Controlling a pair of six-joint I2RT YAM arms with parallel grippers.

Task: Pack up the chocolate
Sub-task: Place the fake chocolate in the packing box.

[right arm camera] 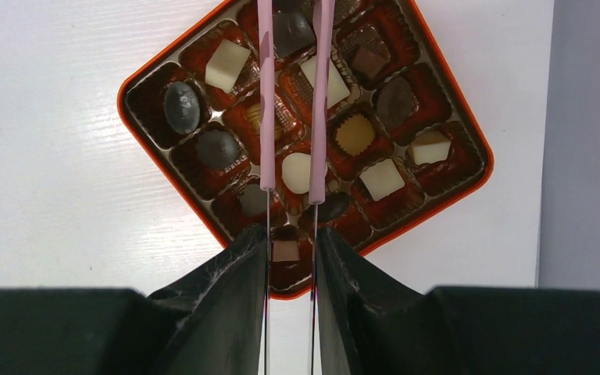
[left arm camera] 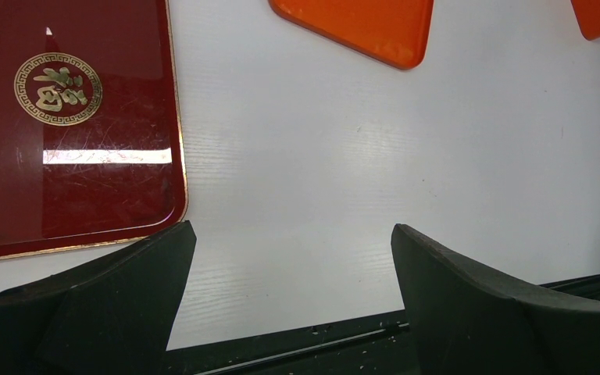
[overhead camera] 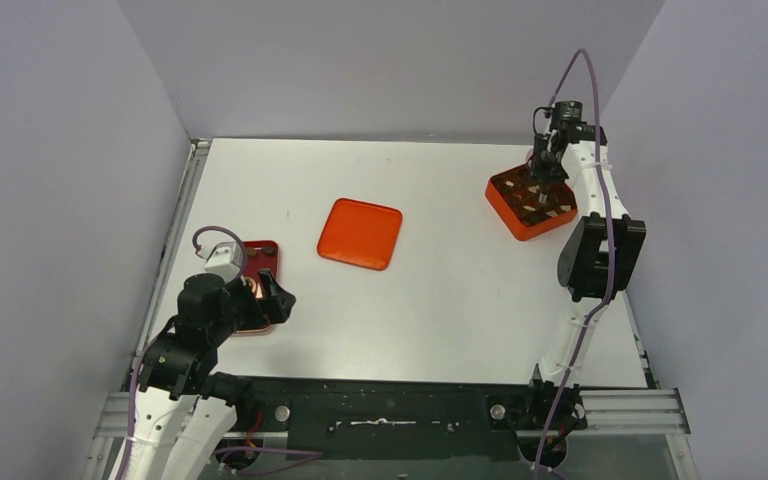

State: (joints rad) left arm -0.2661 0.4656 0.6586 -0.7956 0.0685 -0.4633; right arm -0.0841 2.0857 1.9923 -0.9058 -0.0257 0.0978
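1. White counter (overhead camera: 440,300), grey walls; far left, the left end effector (left arm camera: 293,258) gapes empty beside a red tray (left arm camera: 70,156).
2. Centre: an orange lid (overhead camera: 360,233).
3. Right: the right end effector (right arm camera: 293,250) pinches pink tongs (right arm camera: 268,117), long axis straight ahead over the orange box (overhead camera: 508,215). The chocolate (right arm camera: 226,66) sits in its cells beneath the tongs, squat, with no clear long axis. Left arm nearer.

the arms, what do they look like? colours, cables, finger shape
The left arm and right arm share white links, black joint housings and a thin purple cable looping along each. The left gripper and right gripper have matte black, wedge-shaped fingers.
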